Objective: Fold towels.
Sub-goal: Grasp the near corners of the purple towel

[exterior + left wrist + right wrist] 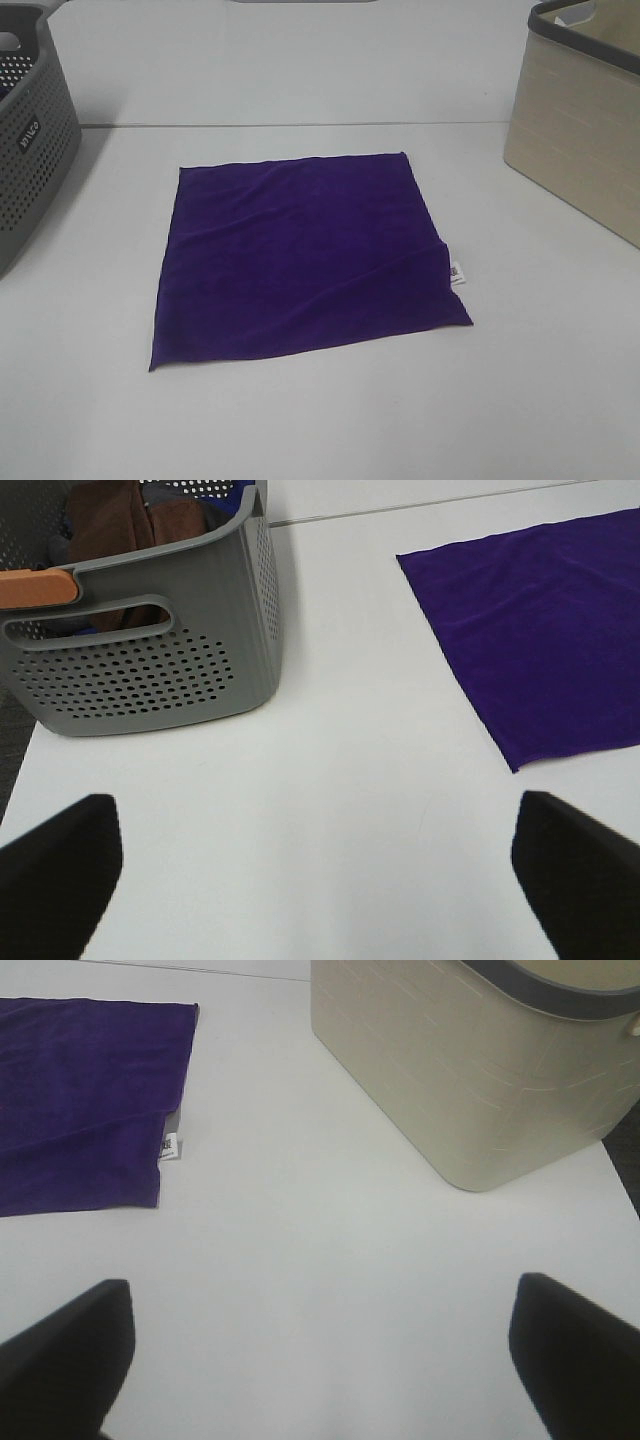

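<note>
A deep purple square towel [305, 255] lies spread flat on the white table, with a small white tag [456, 272] on its right edge. It also shows in the left wrist view [545, 630] and in the right wrist view [85, 1095], tag [171, 1146] included. Neither arm shows in the exterior high view. My left gripper [320, 865] is open and empty over bare table, to the left of the towel. My right gripper [320, 1345] is open and empty over bare table, to the right of the towel.
A grey perforated basket [30, 150] stands at the far left and holds brown and dark cloths [140, 525]. A beige bin with a grey rim [585, 120] stands at the far right, also in the right wrist view [480, 1070].
</note>
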### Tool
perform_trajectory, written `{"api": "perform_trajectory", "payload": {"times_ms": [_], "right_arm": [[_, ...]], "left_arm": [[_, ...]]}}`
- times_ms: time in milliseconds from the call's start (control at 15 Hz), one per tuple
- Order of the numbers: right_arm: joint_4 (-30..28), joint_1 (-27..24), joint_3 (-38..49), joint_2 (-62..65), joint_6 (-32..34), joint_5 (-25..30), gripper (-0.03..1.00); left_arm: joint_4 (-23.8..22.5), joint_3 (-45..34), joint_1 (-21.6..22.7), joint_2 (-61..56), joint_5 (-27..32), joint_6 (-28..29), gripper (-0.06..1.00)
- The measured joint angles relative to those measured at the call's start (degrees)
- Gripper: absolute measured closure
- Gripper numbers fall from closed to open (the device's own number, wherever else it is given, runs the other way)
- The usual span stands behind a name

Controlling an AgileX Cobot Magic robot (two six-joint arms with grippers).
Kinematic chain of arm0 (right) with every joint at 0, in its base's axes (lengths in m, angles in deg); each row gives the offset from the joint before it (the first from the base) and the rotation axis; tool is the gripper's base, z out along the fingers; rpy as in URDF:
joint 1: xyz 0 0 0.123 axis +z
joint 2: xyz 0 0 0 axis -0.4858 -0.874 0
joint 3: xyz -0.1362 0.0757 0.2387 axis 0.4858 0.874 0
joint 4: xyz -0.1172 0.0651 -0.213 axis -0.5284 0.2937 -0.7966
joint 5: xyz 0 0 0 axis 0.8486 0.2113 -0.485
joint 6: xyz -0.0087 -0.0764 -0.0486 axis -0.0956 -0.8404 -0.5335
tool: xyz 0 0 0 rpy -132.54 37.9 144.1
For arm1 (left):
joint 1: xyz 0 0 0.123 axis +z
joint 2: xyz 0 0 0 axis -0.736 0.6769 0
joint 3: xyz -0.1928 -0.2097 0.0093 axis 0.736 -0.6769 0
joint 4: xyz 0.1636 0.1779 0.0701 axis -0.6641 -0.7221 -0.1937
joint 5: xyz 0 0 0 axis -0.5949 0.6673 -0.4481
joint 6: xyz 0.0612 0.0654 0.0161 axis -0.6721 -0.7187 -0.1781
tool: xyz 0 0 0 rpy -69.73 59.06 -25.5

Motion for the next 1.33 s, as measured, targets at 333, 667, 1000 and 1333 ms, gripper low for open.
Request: {"api": "perform_trajectory", "payload": {"times_ms": [333,667,1000,1333], "right_arm": [[0.00,0.00,0.00,0.00,0.06,0.00,-0.02],[0.00,0.00,0.00,0.00,0.06,0.00,-0.02],[0.17,0.00,0.00,-2.98,0.11,0.00,-0.02],[4.07,0.00,-8.88,-32.72,-1.03,-1.38,-0.02]], "left_arm": [[0.06,0.00,0.00,0.00,0.00,0.00,-0.04],[0.92,0.00,0.00,0.00,0.00,0.00,-0.04],[1.38,0.00,0.00,0.00,0.00,0.00,-0.04],[2.52,10.77,0.00,25.21,8.14,1.55,-0.04]]}}
